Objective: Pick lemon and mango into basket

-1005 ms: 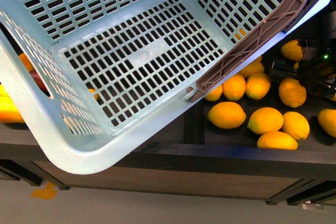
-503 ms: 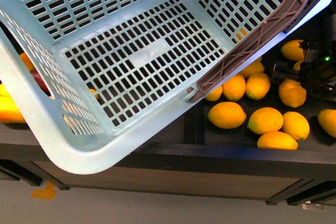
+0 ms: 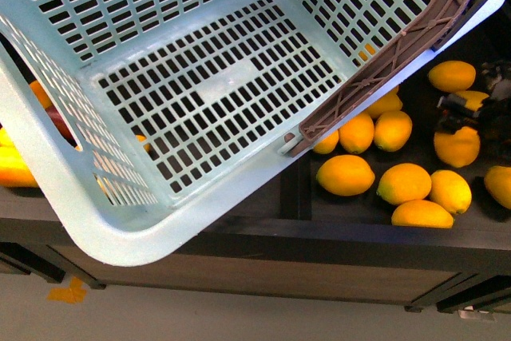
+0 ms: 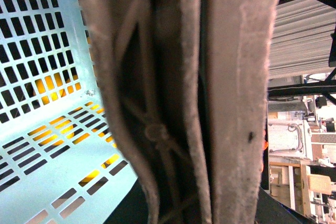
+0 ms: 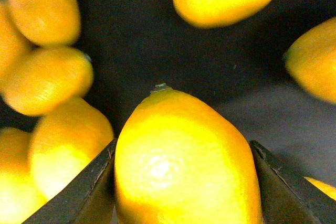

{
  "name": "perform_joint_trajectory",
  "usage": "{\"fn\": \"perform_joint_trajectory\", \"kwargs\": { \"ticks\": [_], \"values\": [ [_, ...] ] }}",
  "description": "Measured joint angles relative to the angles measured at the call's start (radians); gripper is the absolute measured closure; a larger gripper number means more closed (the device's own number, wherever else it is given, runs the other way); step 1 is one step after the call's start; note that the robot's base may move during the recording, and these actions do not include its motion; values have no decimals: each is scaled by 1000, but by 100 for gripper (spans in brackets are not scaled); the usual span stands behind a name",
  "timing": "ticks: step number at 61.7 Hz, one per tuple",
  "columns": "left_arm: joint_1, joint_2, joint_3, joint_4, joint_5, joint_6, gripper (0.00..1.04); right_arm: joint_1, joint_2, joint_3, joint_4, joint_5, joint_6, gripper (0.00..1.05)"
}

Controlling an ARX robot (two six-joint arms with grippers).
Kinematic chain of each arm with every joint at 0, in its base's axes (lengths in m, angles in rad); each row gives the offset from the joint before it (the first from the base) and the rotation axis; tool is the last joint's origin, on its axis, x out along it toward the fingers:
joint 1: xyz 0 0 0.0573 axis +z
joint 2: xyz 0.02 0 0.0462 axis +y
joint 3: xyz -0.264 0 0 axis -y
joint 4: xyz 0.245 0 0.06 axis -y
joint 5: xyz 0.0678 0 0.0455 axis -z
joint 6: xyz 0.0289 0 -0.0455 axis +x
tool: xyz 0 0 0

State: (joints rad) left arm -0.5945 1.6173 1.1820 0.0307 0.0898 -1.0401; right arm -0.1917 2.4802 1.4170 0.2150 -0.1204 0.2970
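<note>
Front view: you have the basket [image 3: 200, 93] tilted across the upper left, and the right gripper [image 3: 476, 120] at the lemon [image 3: 457, 149] among other lemons [image 3: 345, 175] on the dark shelf [image 3: 371, 212]. Left wrist view: the brown handle [image 4: 210, 98] is close up and the left jaws are unseen, so you cannot tell their state. Right wrist view: both fingers [image 5: 86, 192] press the lemon's flanks.

The right end effector [image 5: 182, 182] clasps the lemon [image 5: 181, 145].
</note>
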Motion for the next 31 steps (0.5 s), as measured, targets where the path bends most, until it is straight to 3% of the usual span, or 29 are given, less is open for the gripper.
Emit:
{"fn": "perform_joint_trajectory", "kwargs": {
  "ticks": [16, 31],
  "values": [
    [0, 0, 0, 0, 0, 0, 88, -124, -465, -286, 182, -203, 108, 42],
    [0, 0, 0, 0, 0, 0, 88, -104, -863, -475, 213, -308, 190, 42]
  ]
}}
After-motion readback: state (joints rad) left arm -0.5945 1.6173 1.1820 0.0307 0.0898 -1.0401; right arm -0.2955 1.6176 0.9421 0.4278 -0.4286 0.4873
